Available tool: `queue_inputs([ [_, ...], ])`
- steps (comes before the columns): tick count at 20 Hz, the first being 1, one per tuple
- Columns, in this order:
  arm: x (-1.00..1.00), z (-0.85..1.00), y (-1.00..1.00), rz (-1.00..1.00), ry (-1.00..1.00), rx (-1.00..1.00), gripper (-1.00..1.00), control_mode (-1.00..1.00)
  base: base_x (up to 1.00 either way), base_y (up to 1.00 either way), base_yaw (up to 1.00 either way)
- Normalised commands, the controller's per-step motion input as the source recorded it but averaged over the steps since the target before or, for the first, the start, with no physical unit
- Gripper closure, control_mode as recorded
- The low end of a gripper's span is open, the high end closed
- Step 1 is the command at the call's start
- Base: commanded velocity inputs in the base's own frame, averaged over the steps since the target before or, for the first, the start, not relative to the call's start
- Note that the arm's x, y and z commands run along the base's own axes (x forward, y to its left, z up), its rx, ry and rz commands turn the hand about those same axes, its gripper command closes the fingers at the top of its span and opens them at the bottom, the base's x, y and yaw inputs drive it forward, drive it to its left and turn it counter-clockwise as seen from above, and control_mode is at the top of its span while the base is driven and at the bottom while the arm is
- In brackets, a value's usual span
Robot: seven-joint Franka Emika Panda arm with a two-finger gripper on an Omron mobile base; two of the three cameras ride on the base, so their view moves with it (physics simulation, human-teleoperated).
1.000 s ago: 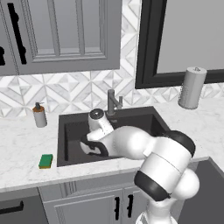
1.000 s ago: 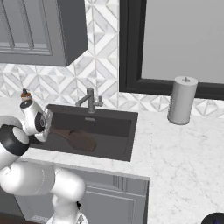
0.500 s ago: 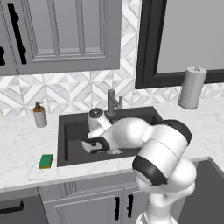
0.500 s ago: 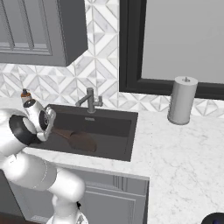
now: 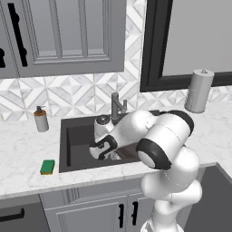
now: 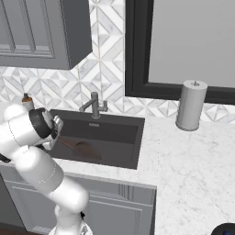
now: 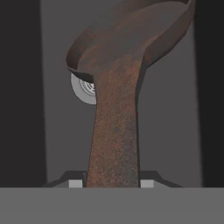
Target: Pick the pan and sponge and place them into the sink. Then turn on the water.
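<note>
- The gripper (image 5: 103, 153) is lowered inside the sink (image 5: 72, 136), with the arm bent down over the front rim of the basin.
- In the hand view the gripper (image 7: 112, 183) is seen closed on the long brown handle of the pan (image 7: 127, 57); the handle runs up from between the finger tips (image 7: 75, 183) to the round dark brown bowl.
- The pan is held tilted within the basin, its bowl lying beyond the gripper and partly covering the round silver drain (image 7: 83, 89).
- In the right base view the pan (image 6: 85, 149) is seen low in the black sink (image 6: 117, 133), its handle reaching left toward the hand.
- Whether the pan's base touches the sink floor cannot be told.
- The sponge (image 5: 47, 166), green on top, lies on the white marble counter (image 5: 22, 158) just left of the sink's front left corner, well apart from the gripper.
- The grey faucet (image 5: 117, 105) stands at the back edge of the sink, behind the arm; in the right base view the faucet (image 6: 94, 106) is seen with its spout over the basin.
- A soap dispenser (image 5: 41, 119) stands on the counter left of the sink, against the patterned backsplash.
- A paper towel roll (image 5: 199, 90) stands upright on the counter to the right, below the dark-framed window (image 5: 190, 41).
- Grey cabinets (image 5: 68, 36) hang above the counter on the left.
</note>
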Motion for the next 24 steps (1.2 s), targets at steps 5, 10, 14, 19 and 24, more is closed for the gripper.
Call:
queue_inputs([
  [5, 0.26, -0.38, 0.0, -0.04, 0.0, 0.04, 1.0, -1.0, 0.0, 0.0, 0.0],
  [10, 0.21, -0.4, 0.04, -0.03, 0.0, 0.0, -1.0, -1.0, 0.0, 0.0, 0.0],
  [14, 0.0, -0.02, 0.16, -0.01, -0.02, 0.0, -1.0, -1.0, 0.0, 0.0, 0.0],
  [19, 0.0, 0.14, 0.37, 0.0, 0.0, -0.03, -1.0, -1.0, 0.0, 0.0, 0.0],
  [24, 0.0, 0.56, 0.18, 0.0, 0.05, -0.07, -1.0, -1.0, 0.0, 0.0, 0.0],
])
